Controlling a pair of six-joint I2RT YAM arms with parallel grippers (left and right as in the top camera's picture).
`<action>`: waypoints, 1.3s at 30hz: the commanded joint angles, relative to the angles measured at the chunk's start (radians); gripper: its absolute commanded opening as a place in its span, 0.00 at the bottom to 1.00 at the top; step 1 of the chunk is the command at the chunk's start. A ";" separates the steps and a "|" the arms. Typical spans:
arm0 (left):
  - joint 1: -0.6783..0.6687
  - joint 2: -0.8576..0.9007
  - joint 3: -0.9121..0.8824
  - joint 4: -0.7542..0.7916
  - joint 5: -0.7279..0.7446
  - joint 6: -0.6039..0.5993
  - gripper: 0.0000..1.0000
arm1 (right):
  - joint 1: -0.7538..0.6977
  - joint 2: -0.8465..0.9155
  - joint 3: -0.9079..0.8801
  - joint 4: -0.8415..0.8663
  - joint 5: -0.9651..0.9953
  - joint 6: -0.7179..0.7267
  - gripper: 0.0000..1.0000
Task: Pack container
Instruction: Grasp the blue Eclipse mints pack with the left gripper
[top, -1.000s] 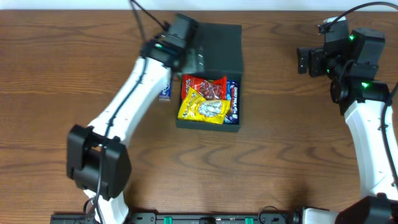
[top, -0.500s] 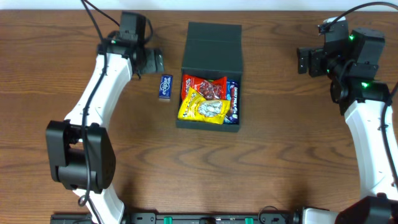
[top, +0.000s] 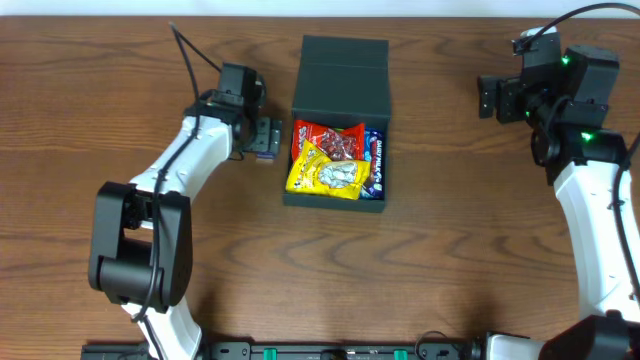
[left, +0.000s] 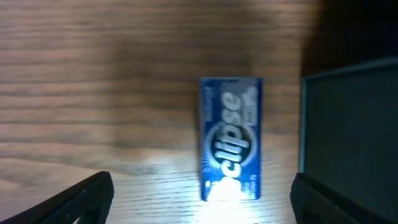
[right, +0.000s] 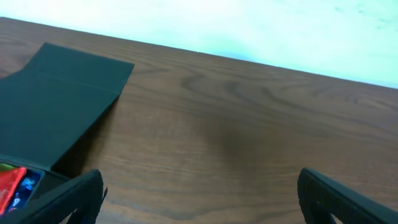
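Observation:
The dark green-black container (top: 335, 198) stands open at the table's middle, its lid (top: 343, 78) laid flat behind it. Inside lie a red packet (top: 330, 140), a yellow packet (top: 325, 175) and a blue packet (top: 375, 160). My left gripper (top: 262, 138) hovers open just left of the container, above a blue Eclipse gum pack (left: 230, 138) that lies flat on the wood between its fingers (left: 202, 208). The container's wall (left: 348, 124) is at the right of the left wrist view. My right gripper (top: 492, 97) is open and empty at the far right, and the right wrist view (right: 199, 199) shows it the same.
The wooden table (top: 450, 250) carries only the container and the gum pack. The open lid (right: 62, 106) shows at the left of the right wrist view, with a corner of the red packet (right: 11, 180) below it.
My left gripper swung from over the container's lid out to the left, then came back right and now sits over the gum pack. The right arm has not moved.

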 joint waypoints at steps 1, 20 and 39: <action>-0.005 0.019 -0.015 0.017 0.002 0.024 0.89 | -0.008 -0.012 0.000 -0.002 -0.004 0.034 0.99; -0.062 0.113 -0.015 0.088 -0.072 0.018 0.76 | -0.008 -0.012 0.000 -0.005 -0.004 0.034 0.99; -0.067 0.135 -0.015 0.086 -0.086 0.013 0.49 | -0.008 -0.012 0.000 -0.005 -0.004 0.034 0.99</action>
